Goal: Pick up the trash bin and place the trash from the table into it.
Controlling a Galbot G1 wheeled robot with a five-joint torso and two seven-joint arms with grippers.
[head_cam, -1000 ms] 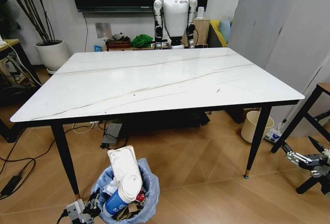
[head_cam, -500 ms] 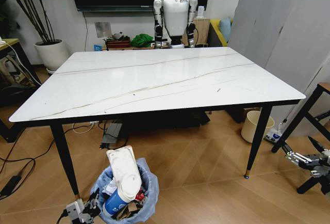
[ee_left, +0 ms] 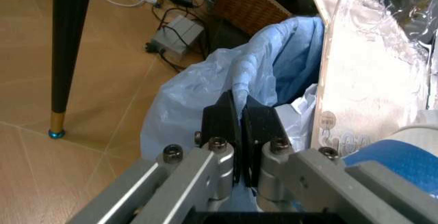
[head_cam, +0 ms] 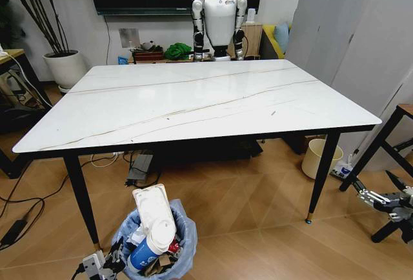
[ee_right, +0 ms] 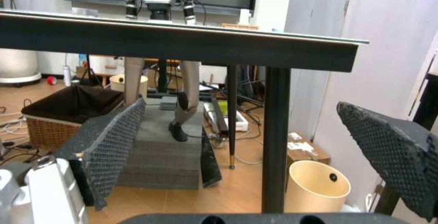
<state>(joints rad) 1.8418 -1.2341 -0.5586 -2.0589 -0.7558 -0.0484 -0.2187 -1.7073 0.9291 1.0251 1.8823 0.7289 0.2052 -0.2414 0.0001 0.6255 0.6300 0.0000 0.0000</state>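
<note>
While left claw (ee_left: 241, 131) pinches trash bin (head_cam: 182, 238), no legible labels

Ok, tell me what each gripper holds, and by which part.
The left gripper is shut on the trash bin, pinching the rim of its light blue bag. The right gripper hangs open and holds nothing.

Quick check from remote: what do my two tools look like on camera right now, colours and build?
The left tool has plain black fingers bolted into silver-grey metal links with dark round screw heads. The right tool has broad dark grey pads with a fine dotted grip texture; from the head view its fingers look slim, silver and black.
</note>
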